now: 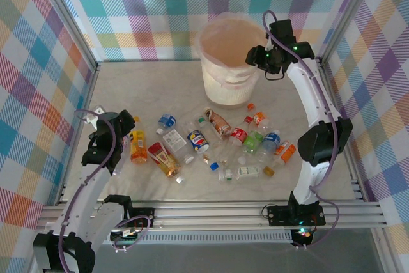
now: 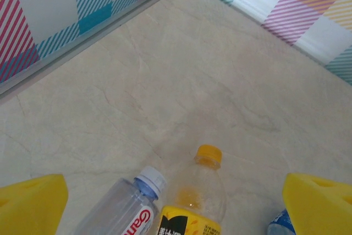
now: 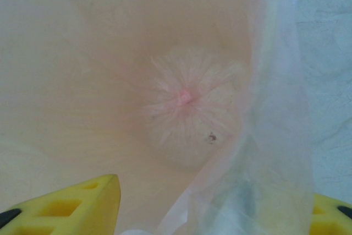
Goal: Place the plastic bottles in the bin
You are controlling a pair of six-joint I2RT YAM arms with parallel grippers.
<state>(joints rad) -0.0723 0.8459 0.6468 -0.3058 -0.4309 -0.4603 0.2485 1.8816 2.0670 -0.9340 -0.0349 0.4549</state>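
Progress looks nil: small clear plastic bottles (image 1: 198, 140) crowd the tabletop's (image 1: 147, 94) near half, the round cream-white plastic bin (image 1: 223, 91) seems empty, and left fingers (image 2: 30, 205) gape wide and right fingers (image 3: 77, 205) about half open, holding nothing.

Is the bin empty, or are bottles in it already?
Empty: seen from above by the right wrist camera, the bin has a bare lined bottom, with nothing lying on it.
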